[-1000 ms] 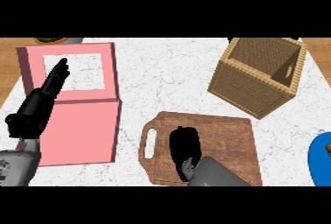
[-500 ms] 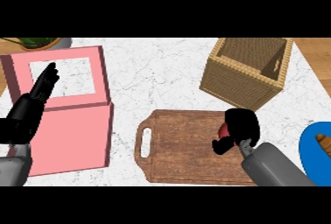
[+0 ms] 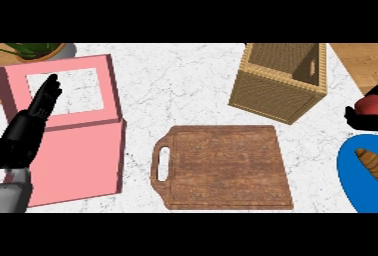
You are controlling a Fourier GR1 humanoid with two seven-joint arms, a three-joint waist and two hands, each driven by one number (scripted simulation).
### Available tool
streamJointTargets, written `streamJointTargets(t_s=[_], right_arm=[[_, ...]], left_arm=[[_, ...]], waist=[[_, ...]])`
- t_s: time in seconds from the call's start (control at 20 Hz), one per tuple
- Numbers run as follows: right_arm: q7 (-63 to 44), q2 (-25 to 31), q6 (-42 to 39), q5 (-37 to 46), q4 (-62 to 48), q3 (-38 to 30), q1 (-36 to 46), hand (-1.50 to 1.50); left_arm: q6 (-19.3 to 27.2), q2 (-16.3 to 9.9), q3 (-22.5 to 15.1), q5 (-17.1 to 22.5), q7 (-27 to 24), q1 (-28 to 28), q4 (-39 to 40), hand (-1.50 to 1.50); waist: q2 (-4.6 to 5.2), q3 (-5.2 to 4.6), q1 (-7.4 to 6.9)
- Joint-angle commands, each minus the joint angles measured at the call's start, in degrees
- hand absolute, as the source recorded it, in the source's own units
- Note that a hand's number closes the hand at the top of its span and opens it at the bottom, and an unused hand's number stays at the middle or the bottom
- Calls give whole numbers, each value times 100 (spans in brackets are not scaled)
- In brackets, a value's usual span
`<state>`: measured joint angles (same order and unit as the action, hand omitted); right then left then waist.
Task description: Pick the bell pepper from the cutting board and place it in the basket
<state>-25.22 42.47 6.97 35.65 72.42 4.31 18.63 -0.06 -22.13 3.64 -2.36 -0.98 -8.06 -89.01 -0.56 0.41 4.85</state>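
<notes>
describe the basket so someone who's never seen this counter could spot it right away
Start at the brown wooden cutting board in the middle of the white marble counter. Look up and right of it: the basket stands just past the board's far right corner. It is the only tall, open-topped woven tan box, unlike the pink container at left and the blue plate at right.

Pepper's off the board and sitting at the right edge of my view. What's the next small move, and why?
Probably swing the right hand left and up toward the basket. The red pepper shows in that hand at the right edge, beside and below the basket's opening, not over it. The board is already bare, and the left hand rests open at the left.
</notes>
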Motion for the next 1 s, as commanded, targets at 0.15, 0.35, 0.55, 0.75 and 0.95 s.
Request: streamJointTargets(t_s=[0.15,0.35,0.55,0.75,0.95], right_arm=[[1819,323,253,-2033,318,-1859,141,150],[2170,971,-560,-2584,316,-2402,467,150],[1937,1163,-1235,-2917,98,-2386,1174,150],[771,982,-1509,-2944,673,-1844,1749,150],[453,927,-1813,-2853,105,-1459,2634,150]], left_arm=[[-174,-95,60,99,-67,32,-76,0],[-112,110,-198,-26,265,-182,-267,0],[-106,187,-288,-223,154,-329,-81,0],[-266,84,-127,-117,234,-443,-77,0],[-195,326,-320,-290,123,-367,-68,0]], waist=[[-12,-20,-218],[31,-36,-406],[60,-43,-500],[53,-48,-536],[71,-46,-587]])
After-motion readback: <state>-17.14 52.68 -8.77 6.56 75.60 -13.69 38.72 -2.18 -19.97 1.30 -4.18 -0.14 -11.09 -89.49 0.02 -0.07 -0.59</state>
